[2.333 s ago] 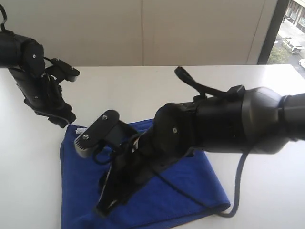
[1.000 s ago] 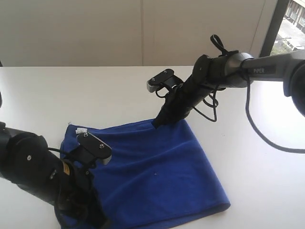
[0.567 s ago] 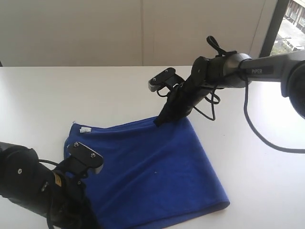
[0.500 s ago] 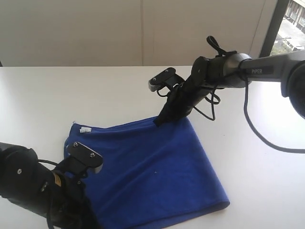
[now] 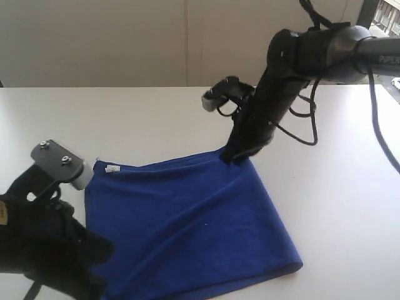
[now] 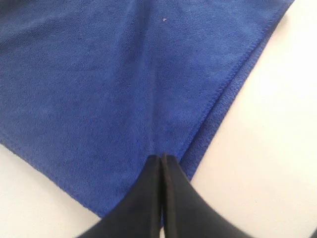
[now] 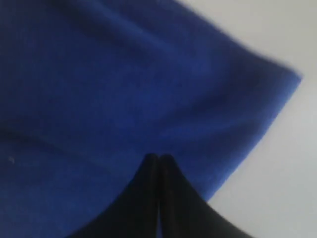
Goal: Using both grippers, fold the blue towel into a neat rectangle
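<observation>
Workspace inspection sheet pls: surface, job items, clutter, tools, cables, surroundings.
Surface: white table, bare wherever the cloth does not cover it.
Job's things: blue towel lies on the table with its far right corner pulled up; white tag at the far left corner; creases run from both pinched spots.
Clutter: nothing seen.
Grippers: left tool shut on the towel's stitched near edge; right tool shut on the raised far corner.
Cables: black cable loops beside the right tool's arm, off the towel.
Surroundings: pale wall behind the table; window at the far right.
</observation>
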You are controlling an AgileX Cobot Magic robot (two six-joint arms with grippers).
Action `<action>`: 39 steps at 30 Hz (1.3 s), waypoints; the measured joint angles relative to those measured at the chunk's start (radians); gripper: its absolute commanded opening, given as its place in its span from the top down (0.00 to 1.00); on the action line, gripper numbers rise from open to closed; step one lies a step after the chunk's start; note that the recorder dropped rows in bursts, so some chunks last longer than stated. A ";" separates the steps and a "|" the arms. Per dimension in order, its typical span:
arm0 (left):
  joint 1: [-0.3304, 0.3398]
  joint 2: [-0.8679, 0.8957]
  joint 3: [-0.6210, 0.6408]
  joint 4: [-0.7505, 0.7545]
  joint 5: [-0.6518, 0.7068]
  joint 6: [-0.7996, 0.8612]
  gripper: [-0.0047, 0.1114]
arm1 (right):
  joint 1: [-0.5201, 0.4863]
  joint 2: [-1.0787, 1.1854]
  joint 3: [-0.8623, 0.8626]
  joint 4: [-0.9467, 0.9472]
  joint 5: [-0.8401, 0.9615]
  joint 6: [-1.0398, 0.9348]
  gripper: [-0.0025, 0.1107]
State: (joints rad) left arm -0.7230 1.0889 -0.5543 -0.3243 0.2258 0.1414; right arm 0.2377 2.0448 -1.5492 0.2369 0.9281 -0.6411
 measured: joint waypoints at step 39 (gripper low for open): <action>0.000 -0.282 0.175 0.018 -0.025 -0.032 0.96 | 0.030 -0.416 0.672 -0.021 -0.125 0.193 0.98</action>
State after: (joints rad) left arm -0.7230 0.8069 -0.3795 -0.3059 0.2011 0.1097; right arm 0.2672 1.6290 -0.8776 0.2159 0.8033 -0.4482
